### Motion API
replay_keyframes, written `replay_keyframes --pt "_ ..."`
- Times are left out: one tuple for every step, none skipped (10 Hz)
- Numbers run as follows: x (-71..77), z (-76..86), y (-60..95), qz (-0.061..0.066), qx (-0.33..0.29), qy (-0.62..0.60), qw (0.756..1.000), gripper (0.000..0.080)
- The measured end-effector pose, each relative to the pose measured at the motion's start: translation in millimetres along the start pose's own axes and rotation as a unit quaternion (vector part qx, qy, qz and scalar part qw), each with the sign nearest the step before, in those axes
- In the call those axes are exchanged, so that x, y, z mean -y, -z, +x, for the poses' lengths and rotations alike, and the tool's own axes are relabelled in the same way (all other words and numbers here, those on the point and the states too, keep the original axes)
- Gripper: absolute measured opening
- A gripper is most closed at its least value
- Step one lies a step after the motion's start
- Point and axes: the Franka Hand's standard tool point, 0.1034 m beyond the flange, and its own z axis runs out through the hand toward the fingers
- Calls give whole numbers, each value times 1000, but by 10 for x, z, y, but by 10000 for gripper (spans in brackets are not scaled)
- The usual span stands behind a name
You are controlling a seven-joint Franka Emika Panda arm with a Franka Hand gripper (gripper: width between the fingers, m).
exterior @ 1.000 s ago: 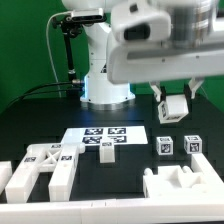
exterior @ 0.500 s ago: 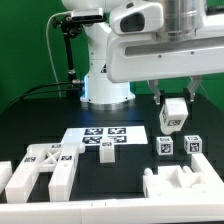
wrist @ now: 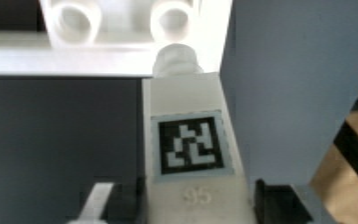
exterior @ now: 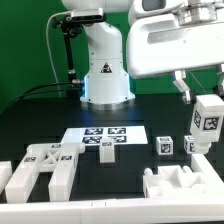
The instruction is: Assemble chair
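My gripper [exterior: 204, 97] hangs above the table at the exterior view's right, shut on a long white chair piece [exterior: 208, 117] that bears a square tag. In the wrist view that piece [wrist: 192, 130] runs between my two dark fingers [wrist: 101, 200], tag facing the camera, and the gripper [wrist: 190, 203] clamps its end. Beyond its far end is a white chair part with two rounded holes [wrist: 119, 28]. On the table lie a slotted frame [exterior: 45, 166] at the exterior view's left, a chunky notched piece [exterior: 182, 186] at the front right, and two small tagged blocks [exterior: 165, 146] [exterior: 194, 145].
The marker board [exterior: 104, 139] lies flat in the middle of the black table. The white robot base [exterior: 105, 72] stands behind it, with a black cable stand at its left. A white ledge [exterior: 70, 211] runs along the front edge.
The gripper has carried the held white piece toward the exterior view's right, and the arm now looms larger in that view. The parts on the table have not moved.
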Motion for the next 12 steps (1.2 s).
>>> replay_keyframes --pt "-18 -21 -23 0 -17 4 1000 284" --pt "-77 -100 -114 -1 -23 11 1000 284" --pt "-73 -144 -221 -1 -29 11 1000 284" --pt "-45 -183 -282 0 -29 13 999 284" --pt "-1 -215 -341 2 -33 16 999 284" --pt "8 -240 -378 2 -34 16 999 284" --pt "-8 -260 -413 2 -35 18 999 284" --pt "-30 -280 -444 1 -34 17 999 284" --pt "-39 -294 -463 0 -33 19 999 284" --pt "-43 -317 -490 0 -32 20 999 284" --pt "-38 -347 -524 0 -30 21 999 284" --pt "-30 -379 -558 0 -27 21 999 284"
